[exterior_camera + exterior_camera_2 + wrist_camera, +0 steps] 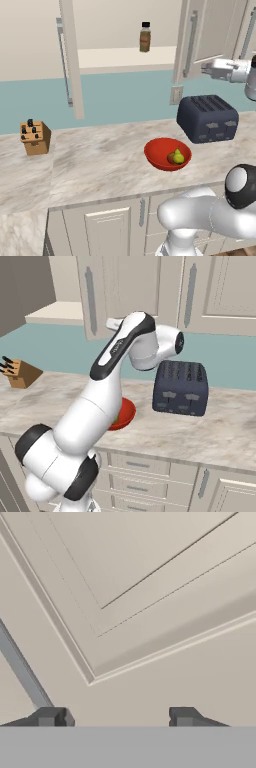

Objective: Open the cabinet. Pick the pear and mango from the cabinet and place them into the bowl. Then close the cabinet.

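The red bowl (pixel 167 154) sits on the counter (pixel 90 160), just left of and in front of the dark toaster (pixel 208 118). Inside the bowl lie the yellow-green pear (pixel 178 157) and the mango (pixel 171 158), touching each other. Far to the left of the toaster stands a wooden knife block (pixel 35 137). Up behind the toaster hangs the cabinet (pixel 192 40), with both doors swung open. A brown bottle (pixel 145 37) stands on its shelf. The gripper (pixel 118 717) is up by the right door, close to its panel, with its fingers (pixel 50 717) spread apart and nothing between them.
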You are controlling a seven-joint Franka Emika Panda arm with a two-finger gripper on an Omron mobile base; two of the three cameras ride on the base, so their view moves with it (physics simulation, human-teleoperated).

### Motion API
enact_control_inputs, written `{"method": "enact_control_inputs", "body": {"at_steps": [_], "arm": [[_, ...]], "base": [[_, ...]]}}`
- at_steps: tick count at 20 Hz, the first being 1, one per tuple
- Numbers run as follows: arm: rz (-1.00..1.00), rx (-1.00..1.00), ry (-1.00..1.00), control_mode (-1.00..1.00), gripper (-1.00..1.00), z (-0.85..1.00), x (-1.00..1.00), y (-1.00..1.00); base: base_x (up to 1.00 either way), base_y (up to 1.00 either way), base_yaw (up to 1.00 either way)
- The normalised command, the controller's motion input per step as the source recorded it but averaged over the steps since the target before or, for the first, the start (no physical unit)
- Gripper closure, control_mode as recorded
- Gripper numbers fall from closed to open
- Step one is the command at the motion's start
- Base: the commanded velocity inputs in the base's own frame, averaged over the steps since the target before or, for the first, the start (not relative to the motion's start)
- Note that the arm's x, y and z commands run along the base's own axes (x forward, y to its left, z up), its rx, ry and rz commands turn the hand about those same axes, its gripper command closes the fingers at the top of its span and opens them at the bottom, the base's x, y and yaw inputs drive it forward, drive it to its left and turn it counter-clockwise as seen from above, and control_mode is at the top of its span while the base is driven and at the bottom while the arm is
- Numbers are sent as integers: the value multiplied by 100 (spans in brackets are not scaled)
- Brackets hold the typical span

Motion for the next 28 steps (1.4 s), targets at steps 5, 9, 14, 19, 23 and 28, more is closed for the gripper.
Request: {"method": "enact_control_inputs", "body": {"at_steps": [5, 9, 14, 19, 23, 28], "arm": [[-8, 0, 0, -100, -100, 0, 34, 15], [-10, 0, 0, -100, -100, 3, 24, 9], [-10, 0, 0, -100, -100, 6, 29, 11], [-11, 0, 0, -100, -100, 5, 32, 12], [-11, 0, 0, -100, -100, 8, 35, 11], [-12, 0, 0, -100, -100, 6, 32, 10]], "base": [[0, 0, 0], [0, 0, 0], [0, 0, 0], [0, 0, 0], [0, 0, 0], [0, 0, 0]]}}
